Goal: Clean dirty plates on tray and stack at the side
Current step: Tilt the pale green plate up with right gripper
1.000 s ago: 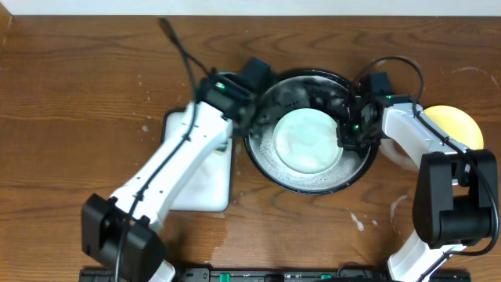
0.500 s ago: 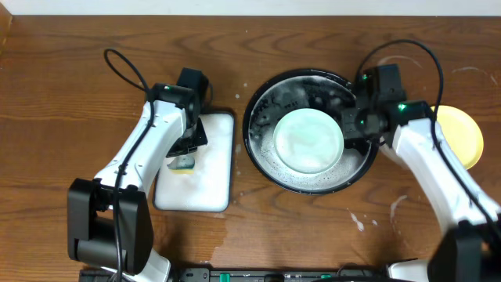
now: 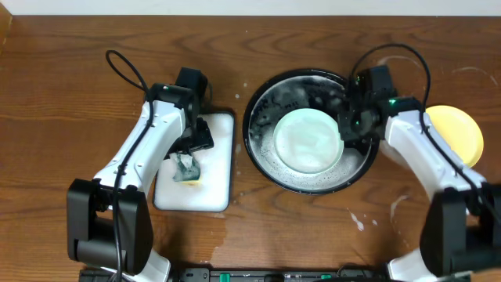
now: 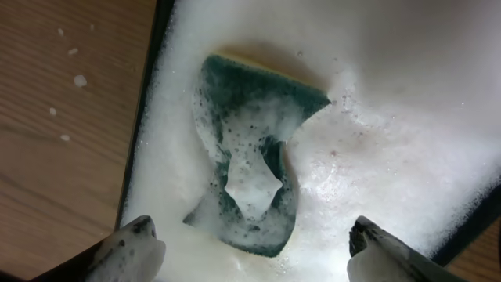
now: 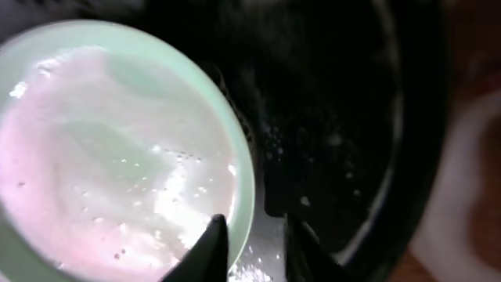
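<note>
Overhead view showed a dark wooden bench [image 3: 78,78] streaked with whitish wet marks. On it sat a large round black tray [image 3: 297,182], foamy inside, with one pale green plate [image 3: 308,141] lying flat near its middle. Left of it, just beside, lay a white rectangular tray [image 3: 211,188]. A yellow plate [image 3: 458,129] rested on the bench right of the black tray, partly hidden by the right arm. A soapy green sponge [image 4: 246,164] lay crumpled in suds on the white tray. The left end effector [image 4: 252,249] hung over the sponge, released, its fingers spread wide and clear of it. The right end effector [image 5: 254,247] stood at the green plate's right rim, fingers only slightly parted, astride that rim with a gap showing on one side.
</note>
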Controlling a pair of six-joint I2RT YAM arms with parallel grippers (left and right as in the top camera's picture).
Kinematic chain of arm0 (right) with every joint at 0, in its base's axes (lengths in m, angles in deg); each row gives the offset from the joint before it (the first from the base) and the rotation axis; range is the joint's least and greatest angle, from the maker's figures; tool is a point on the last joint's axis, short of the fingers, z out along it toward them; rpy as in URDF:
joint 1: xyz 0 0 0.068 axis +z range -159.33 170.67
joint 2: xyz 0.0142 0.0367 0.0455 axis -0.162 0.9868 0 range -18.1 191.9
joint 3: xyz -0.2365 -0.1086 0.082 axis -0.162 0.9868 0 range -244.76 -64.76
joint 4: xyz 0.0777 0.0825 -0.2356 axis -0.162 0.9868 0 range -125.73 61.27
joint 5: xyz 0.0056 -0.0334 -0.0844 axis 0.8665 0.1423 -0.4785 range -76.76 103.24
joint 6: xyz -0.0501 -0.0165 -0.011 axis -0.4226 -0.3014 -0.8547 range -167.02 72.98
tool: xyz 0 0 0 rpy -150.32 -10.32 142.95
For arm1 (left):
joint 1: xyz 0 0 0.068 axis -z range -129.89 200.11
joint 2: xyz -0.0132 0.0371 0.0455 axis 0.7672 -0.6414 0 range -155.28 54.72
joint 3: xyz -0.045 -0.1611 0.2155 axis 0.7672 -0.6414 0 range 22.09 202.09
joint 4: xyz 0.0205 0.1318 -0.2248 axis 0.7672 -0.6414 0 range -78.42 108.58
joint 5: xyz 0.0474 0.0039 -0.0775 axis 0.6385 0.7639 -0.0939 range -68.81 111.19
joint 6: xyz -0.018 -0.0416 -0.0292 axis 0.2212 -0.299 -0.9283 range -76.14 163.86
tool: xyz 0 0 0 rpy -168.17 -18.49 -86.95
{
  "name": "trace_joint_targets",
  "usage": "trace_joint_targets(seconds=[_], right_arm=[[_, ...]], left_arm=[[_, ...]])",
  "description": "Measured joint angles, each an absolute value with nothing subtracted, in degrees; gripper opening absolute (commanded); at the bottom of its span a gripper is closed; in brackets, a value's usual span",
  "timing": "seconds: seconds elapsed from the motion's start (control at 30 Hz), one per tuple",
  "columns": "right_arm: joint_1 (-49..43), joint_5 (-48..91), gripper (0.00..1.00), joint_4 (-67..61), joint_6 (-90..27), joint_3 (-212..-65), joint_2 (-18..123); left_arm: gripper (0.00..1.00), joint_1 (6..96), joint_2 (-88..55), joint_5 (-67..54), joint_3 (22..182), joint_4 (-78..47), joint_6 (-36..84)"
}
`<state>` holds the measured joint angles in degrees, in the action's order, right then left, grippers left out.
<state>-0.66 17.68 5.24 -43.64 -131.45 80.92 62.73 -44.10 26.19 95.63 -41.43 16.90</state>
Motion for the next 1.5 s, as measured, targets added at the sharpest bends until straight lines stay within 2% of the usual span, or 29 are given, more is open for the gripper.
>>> trace_joint_targets(seconds=[0.2, 0.33, 0.77, 1.1, 1.5], right_arm=[[-3.9, 23.7, 0.21, 3.1, -45.6, -131.5, 88.1], [-4.0, 26.7, 0.01, 1.4, -47.0, -131.5, 90.5], [-3.4, 25.0, 0.01, 0.6, -44.4, -131.3, 89.7], [5.8, 5.4, 0.01, 2.6, -43.3, -131.4, 71.1], [18.4, -21.5, 0.01, 4.5, -43.4, -131.4, 69.4]], left_arm=[[0.81, 62.8, -44.1, 26.2, 95.6, -41.4, 16.9], [0.81, 62.8, -44.1, 26.0, 95.6, -41.4, 16.9], [0.81, 62.7, -44.1, 26.0, 95.6, -41.4, 16.9], [0.81, 62.8, -44.1, 26.0, 95.6, -41.4, 16.9], [0.81, 62.8, -44.1, 26.0, 95.6, -41.4, 16.9]])
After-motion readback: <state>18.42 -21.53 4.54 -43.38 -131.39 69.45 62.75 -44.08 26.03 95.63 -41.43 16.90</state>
